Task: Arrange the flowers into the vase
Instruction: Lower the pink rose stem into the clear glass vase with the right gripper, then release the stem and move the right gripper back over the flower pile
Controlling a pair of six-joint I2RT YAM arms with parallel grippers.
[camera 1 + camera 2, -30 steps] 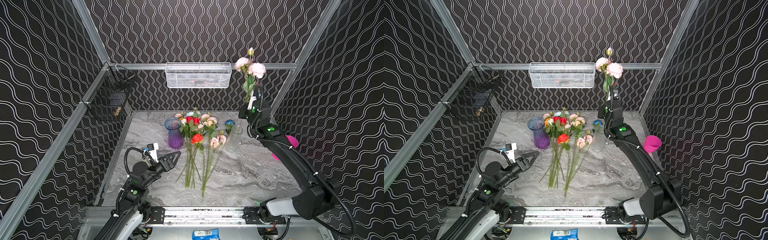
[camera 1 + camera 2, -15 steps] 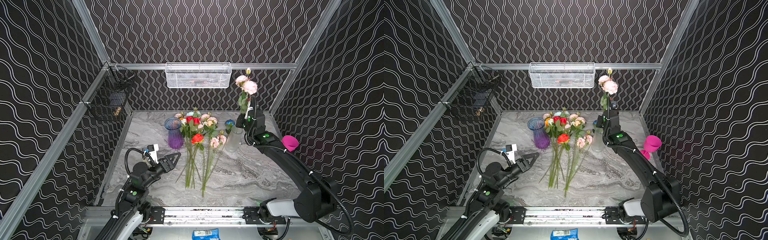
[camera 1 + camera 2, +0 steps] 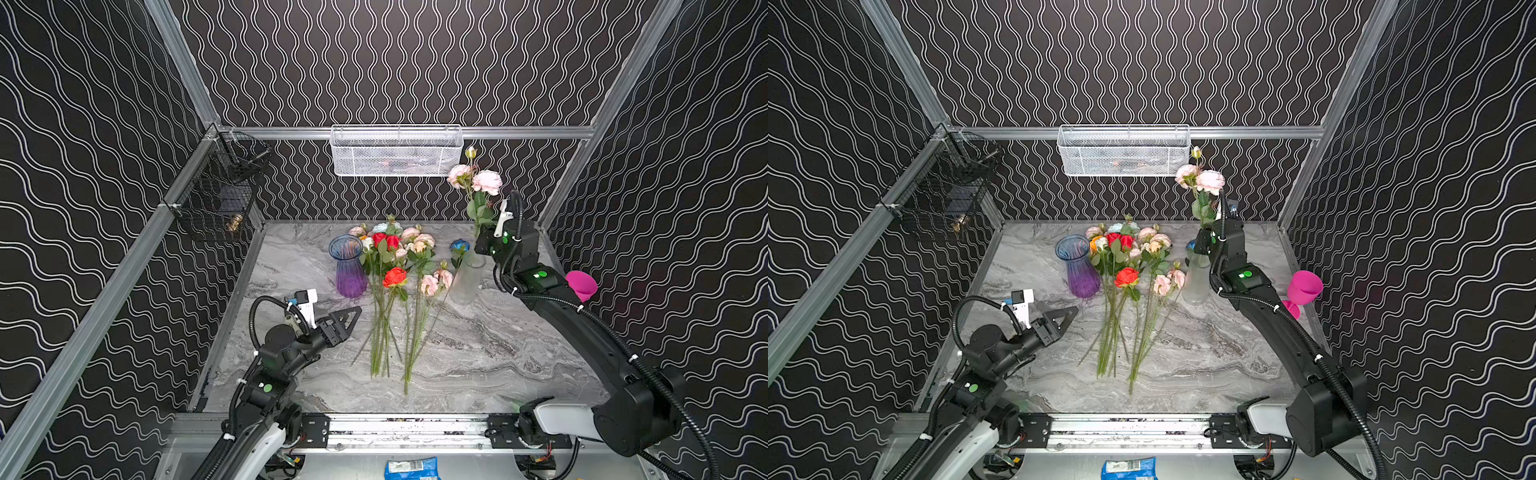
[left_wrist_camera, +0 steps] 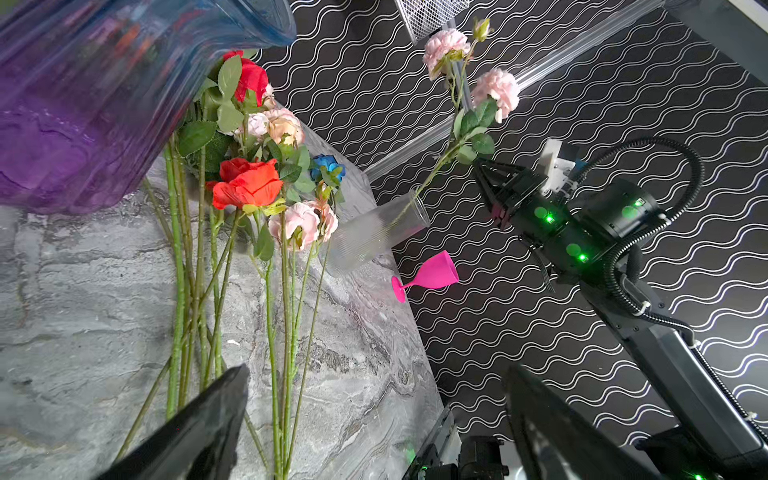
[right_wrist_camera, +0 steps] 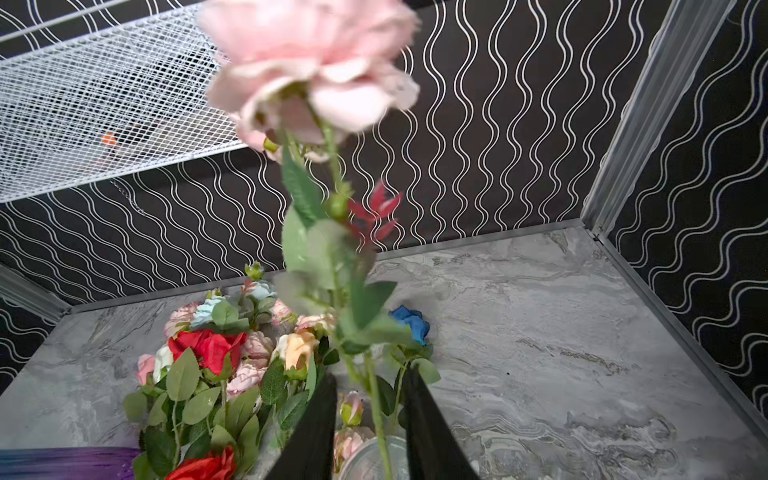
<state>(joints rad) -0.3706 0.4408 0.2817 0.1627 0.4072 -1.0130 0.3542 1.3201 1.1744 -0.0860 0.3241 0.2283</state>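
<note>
Black fingers of the right gripper (image 5: 370, 380) are standing slightly parted around the stem of the pink spray (image 3: 484, 183), not pinching it; it is standing in the frosted vase (image 3: 467, 280). Other flowers (image 3: 395, 278) are lying on the marble table (image 3: 498, 353) beside the purple vase (image 3: 348, 270). Nearby the left gripper (image 4: 378, 374) is hovering, jaws spread wide.
</note>
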